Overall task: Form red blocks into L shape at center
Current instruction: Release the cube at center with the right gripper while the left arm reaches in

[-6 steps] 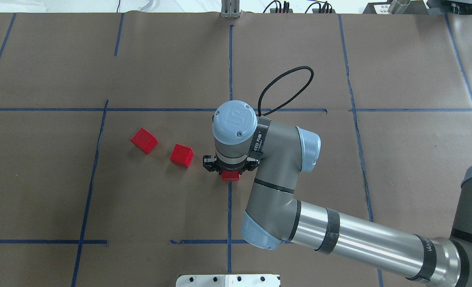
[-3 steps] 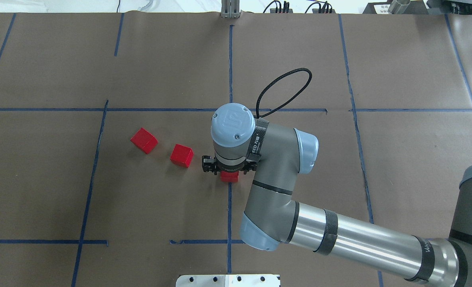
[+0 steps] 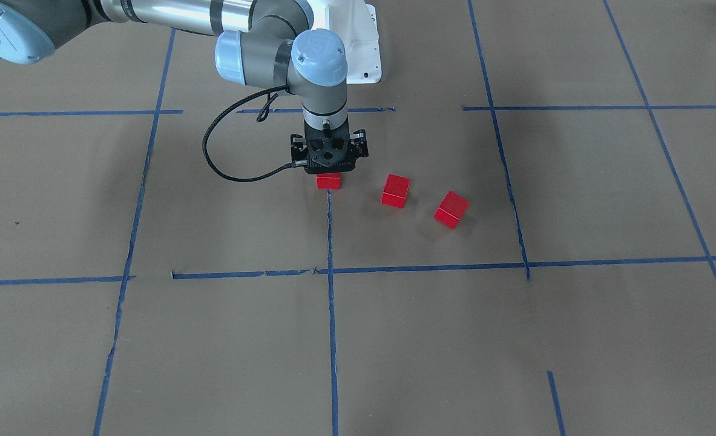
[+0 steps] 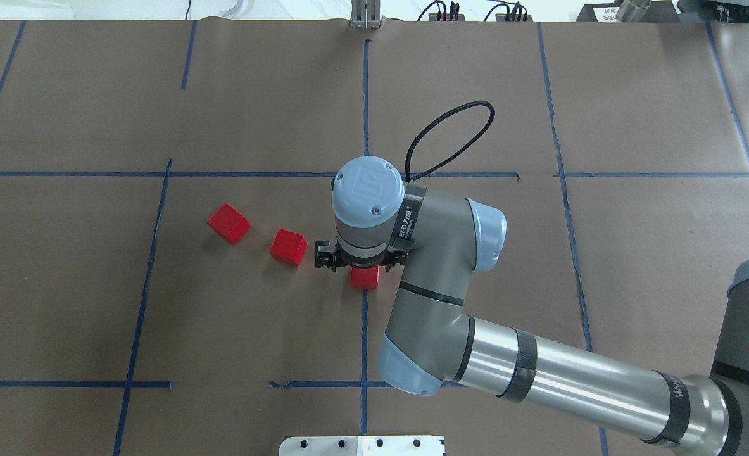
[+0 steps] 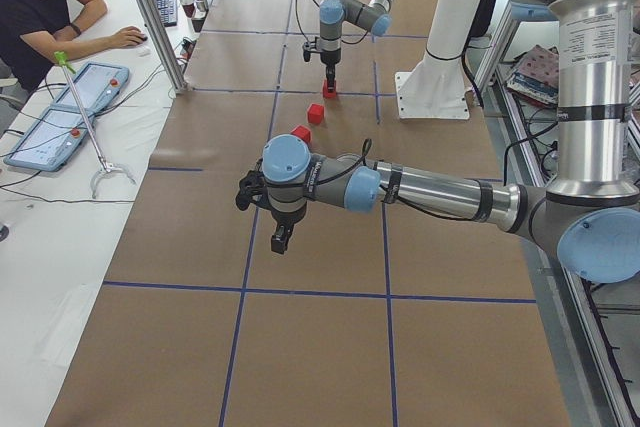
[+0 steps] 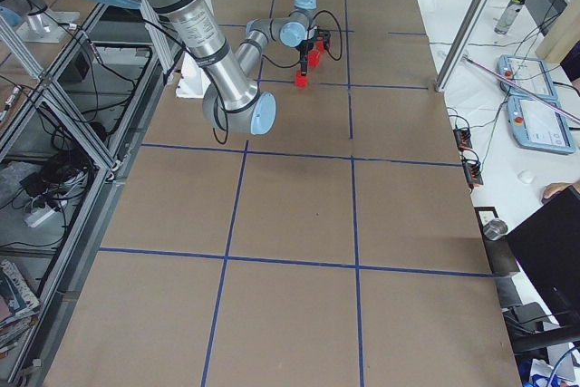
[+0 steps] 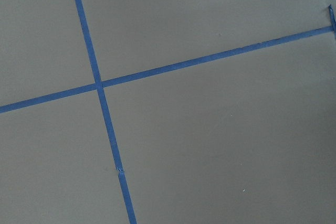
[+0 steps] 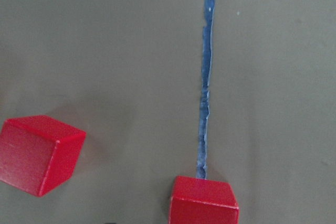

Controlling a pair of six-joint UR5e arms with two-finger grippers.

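Observation:
Three red blocks lie on the brown paper. One block (image 4: 365,277) (image 3: 328,180) sits at the center, on a straight blue tape line (image 4: 365,335). The other two blocks (image 4: 288,247) (image 4: 229,223) lie apart to its left, each turned at an angle. My right gripper (image 4: 356,265) (image 3: 328,168) hangs just above the center block, open and holding nothing. The right wrist view shows the center block (image 8: 203,200) at the bottom edge and a second block (image 8: 39,153) at the left, with no fingers in view. My left gripper (image 5: 283,242) hovers far off over bare paper; I cannot tell its state.
A black cable (image 4: 453,136) loops off my right wrist. A white mounting plate (image 4: 361,445) sits at the near table edge. An operator (image 5: 40,17) sits at a side desk with control pendants. Blue tape lines (image 7: 100,85) cross under the left wrist camera.
My right gripper has shifted slightly left and away from the center block, which stays in place on the tape line with more of it showing. The other two blocks have not moved.

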